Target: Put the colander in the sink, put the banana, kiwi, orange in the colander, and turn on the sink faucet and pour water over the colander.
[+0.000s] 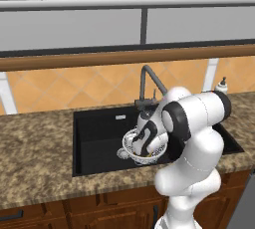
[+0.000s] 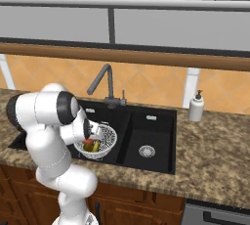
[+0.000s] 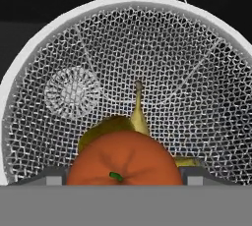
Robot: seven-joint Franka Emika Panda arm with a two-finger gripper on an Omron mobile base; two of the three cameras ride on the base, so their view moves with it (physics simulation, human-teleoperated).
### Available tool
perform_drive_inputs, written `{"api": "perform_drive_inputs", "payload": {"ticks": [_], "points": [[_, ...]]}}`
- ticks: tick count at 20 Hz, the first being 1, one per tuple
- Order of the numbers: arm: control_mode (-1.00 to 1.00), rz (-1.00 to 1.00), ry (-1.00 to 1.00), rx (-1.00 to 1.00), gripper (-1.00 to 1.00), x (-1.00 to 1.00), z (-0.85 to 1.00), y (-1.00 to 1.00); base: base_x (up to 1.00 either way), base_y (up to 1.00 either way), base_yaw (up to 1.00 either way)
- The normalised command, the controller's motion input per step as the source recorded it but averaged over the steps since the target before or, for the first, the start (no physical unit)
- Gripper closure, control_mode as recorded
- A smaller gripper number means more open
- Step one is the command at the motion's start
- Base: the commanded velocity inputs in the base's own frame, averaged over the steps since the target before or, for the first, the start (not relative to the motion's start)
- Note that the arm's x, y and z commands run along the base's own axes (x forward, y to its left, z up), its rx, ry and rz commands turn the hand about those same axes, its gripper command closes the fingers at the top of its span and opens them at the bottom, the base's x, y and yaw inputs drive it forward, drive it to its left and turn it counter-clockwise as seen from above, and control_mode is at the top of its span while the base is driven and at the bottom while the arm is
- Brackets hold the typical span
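Observation:
The colander (image 3: 162, 58) sits in the large basin of the black sink (image 1: 97, 138), its mesh bowl wide under my hand. My gripper (image 3: 125, 178) is lowered into it and shut on the orange (image 3: 123, 158), which fills the gap between both fingertips. Behind the orange lies the banana (image 3: 139, 114) with its dark tip pointing away, and the olive-green kiwi (image 3: 101, 130) peeks out beside it. From the base views the gripper (image 2: 90, 141) hangs inside the colander (image 2: 108, 136), orange (image 2: 88, 142) in its jaws. The sink faucet (image 1: 144, 81) stands behind the basin with no water running.
A white soap dispenser (image 2: 196, 106) stands on the counter right of the sink. The smaller basin (image 2: 146, 136) with its silver drain lies right of the colander. Speckled brown counter (image 1: 35, 148) surrounds the sink, with an orange tiled wall behind.

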Motion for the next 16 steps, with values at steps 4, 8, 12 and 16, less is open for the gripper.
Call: {"api": "perform_drive_inputs", "payload": {"ticks": [4, 8, 12, 16], "points": [[-1.00, 0.00, 0.00, 0.00, 1.00, 0.17, -0.19, 0.00, 0.00, 0.00, 0.00], [-1.00, 0.00, 0.00, 0.00, 1.00, 0.13, -0.16, 0.00, 0.00, 0.00, 0.00], [-1.00, 0.00, 0.00, 0.00, 1.00, 0.01, -0.01, 0.00, 0.00, 0.00, 0.00], [-1.00, 0.00, 0.00, 0.00, -1.00, 0.00, 0.00, 0.00, 0.00, 0.00, 0.00]]}}
